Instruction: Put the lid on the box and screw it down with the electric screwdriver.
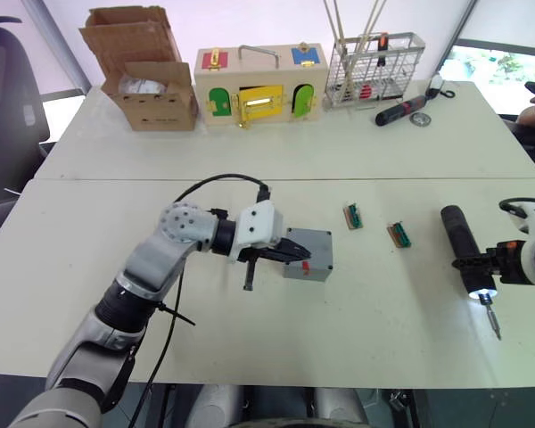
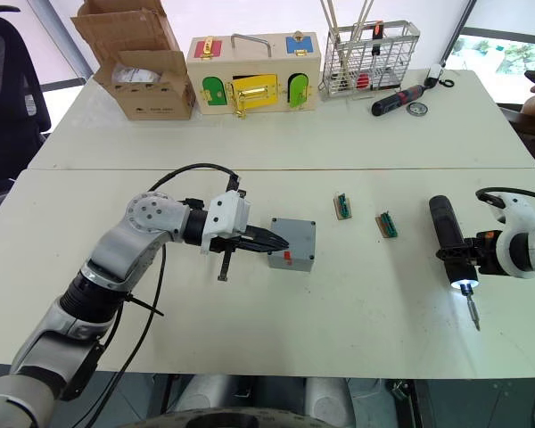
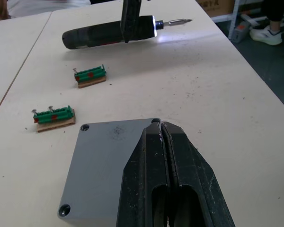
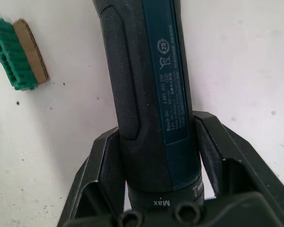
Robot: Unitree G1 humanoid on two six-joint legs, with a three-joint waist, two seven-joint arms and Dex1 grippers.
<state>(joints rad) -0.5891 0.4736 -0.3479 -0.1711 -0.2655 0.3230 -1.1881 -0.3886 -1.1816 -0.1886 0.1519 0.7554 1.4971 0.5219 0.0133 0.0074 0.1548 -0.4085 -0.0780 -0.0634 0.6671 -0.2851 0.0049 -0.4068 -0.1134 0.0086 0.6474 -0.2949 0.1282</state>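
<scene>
**benchrat:** ok what's readable here? The electric screwdriver (image 4: 151, 94) has a bluish label down its barrel, and in the right wrist view I can make out "Bosch GO" plus a row of small compliance symbols. Lower down near the collar it says "Max". The finer print is too small for me

**torx_tim:** same, can't get past the brand line. The cardboard box (image 1: 152, 94) at the back has some dark print on its front, but it's unreadable from here

**benchrat:** and the grippers?

**torx_tim:** right gripper (image 4: 158, 156) has its two black fingers opening either side of the screwdriver's barrel, close to the lit tip end. The tool lies on the table (image 1: 383, 303) on the robot's right, bit pointing toward the near edge, light on

**benchrat:** left gripper (image 3: 164, 142) is pinched fully together, fingers pressed flat against each other with nothing between them. The tips sit over the lid (image 3: 104, 161), right by a corner. Can't tell if they're actually touching it or just above

**torx_tim:** lid looks seated on the box (image 2: 292, 253), screw holes showing at the corners, little red mark on the side facing the robot. That's mid table, just ahead of the left gripper

**benchrat:** between box and screwdriver there are two green terminal blocks (image 1: 353, 216) on brown bases, set apart from each other
</scene>
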